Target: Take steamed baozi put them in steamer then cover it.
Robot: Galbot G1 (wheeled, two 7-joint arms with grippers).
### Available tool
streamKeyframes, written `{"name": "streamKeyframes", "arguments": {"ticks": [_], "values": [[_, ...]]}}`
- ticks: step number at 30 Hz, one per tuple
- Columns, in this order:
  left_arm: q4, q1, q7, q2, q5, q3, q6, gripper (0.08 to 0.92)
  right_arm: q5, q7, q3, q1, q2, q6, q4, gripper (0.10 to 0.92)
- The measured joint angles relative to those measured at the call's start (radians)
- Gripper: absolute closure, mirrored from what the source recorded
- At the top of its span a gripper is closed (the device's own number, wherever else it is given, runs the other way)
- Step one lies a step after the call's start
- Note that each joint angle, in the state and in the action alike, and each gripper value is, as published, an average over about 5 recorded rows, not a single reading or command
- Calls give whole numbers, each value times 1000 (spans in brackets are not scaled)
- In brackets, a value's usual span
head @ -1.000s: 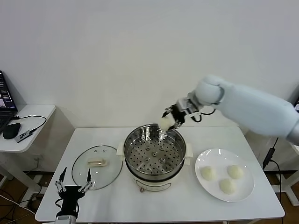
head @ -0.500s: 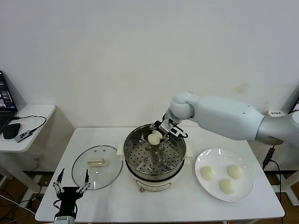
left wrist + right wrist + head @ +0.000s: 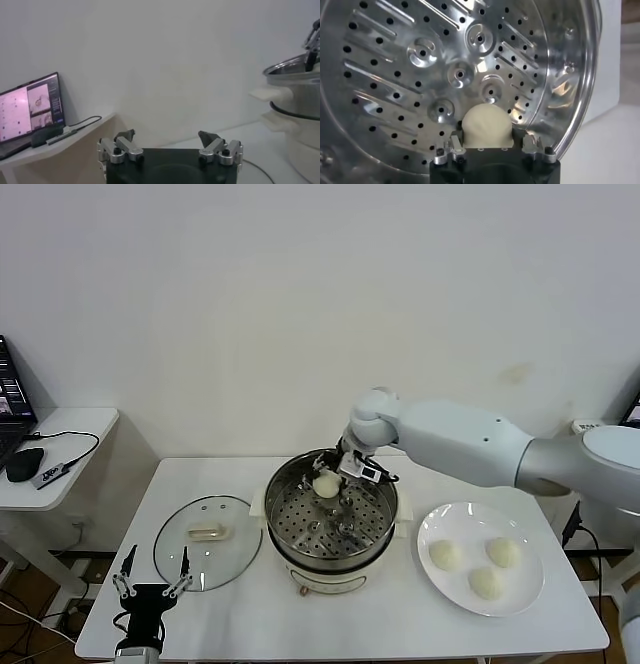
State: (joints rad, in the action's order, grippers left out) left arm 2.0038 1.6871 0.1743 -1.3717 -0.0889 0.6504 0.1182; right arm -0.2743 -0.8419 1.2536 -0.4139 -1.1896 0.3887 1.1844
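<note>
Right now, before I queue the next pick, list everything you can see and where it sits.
steamed baozi: four, cream-white; one between the right gripper's fingers over the steamer tray, three on the plate
steamer: one, shiny steel on a cream base, table centre
cover: one, clear glass, cream handle, flat on the table left of the steamer
plate: one, white, right of the steamer
table: one, white
side desk: one, white, far left, carrying a laptop and a black mouse
left gripper: open, parked at the table's front-left edge
right gripper: inside the steamer's back rim, jaws beside the bun
</note>
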Motion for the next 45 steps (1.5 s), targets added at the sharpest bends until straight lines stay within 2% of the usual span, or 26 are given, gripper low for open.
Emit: {"name": "streamKeyframes", "arguments": {"ticks": [6,9,13,18,28,38,45], "values": [[6,4,0,0,0,0,0,177,15,-3,9,-13,4,7,4,222],[11,6,-1,1,0,-1,-2,177,50,-20,17,-35,19,-8,23,205],[17,8,-2,6,5,-1,-7,177,126,-58,26,-80,60,-68,75,203],[29,10,5,18,21,-2,-26,177,219,-103,21,-147,150,-219,171,203],[60,14,6,46,22,-8,-85,177,358,-151,-24,-201,429,-510,379,203],[67,4,7,66,3,-15,-114,177,357,-169,-98,-90,731,-637,539,203],[61,2,10,73,-9,-3,-126,177,300,-169,-256,144,855,-668,574,203]]}}
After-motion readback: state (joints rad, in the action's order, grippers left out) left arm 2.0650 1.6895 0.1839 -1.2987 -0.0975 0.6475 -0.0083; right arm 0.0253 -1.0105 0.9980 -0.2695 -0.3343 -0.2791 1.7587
